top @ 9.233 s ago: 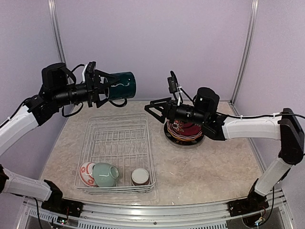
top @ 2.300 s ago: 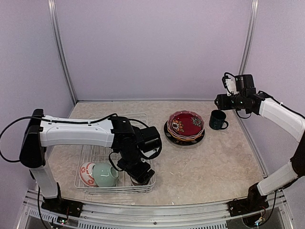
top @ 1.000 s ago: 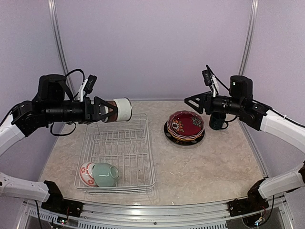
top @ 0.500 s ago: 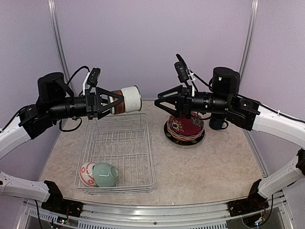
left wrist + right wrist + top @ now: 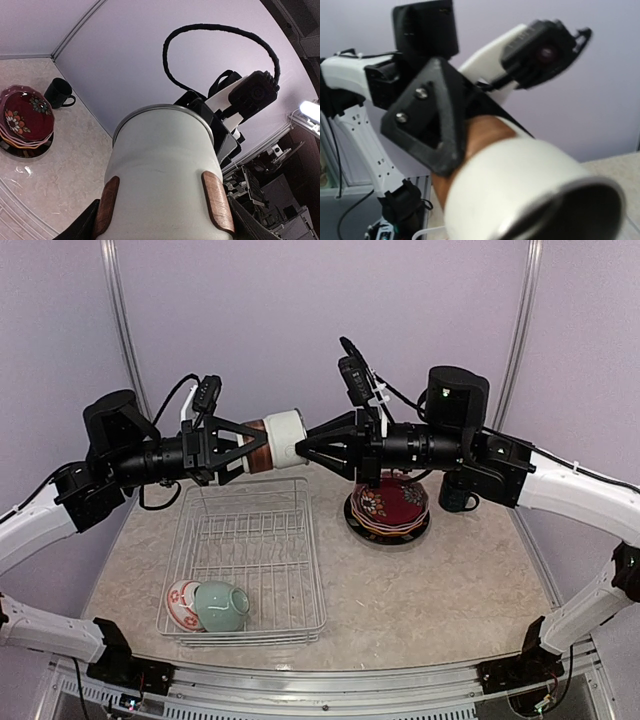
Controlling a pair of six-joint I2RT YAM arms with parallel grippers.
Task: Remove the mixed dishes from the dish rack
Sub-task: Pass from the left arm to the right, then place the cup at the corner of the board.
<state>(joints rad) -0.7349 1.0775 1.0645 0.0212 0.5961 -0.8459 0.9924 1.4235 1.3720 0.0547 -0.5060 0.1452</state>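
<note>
High above the dish rack [image 5: 303, 540] a brown-white cup [image 5: 283, 438] lies level in the air, its mouth to the right. My left gripper [image 5: 250, 445] is shut on its body; the black fingers [image 5: 216, 200] press both sides of the cup [image 5: 162, 160]. My right gripper [image 5: 303, 447] meets it from the right, its fingers narrowed to a wedge on the rim. The right wrist view holds the cup [image 5: 520, 185] and the left gripper's black finger [image 5: 432, 115], not its own fingers. A pale-green cup [image 5: 222, 605] and a red-patterned white bowl [image 5: 181, 602] lie in the rack's near left corner.
On the table right of the rack, a dark red floral bowl [image 5: 390, 500] tops a stack of plates [image 5: 385, 528], also shown from the left wrist [image 5: 22, 112]. A teal cup [image 5: 458, 498] stands just right of that stack. Metal frame posts [image 5: 515, 340] rise at the back corners.
My left arm has carried the cup rightward toward the middle. My right arm has swung left to the cup's mouth, and its jaws have narrowed onto the rim.
</note>
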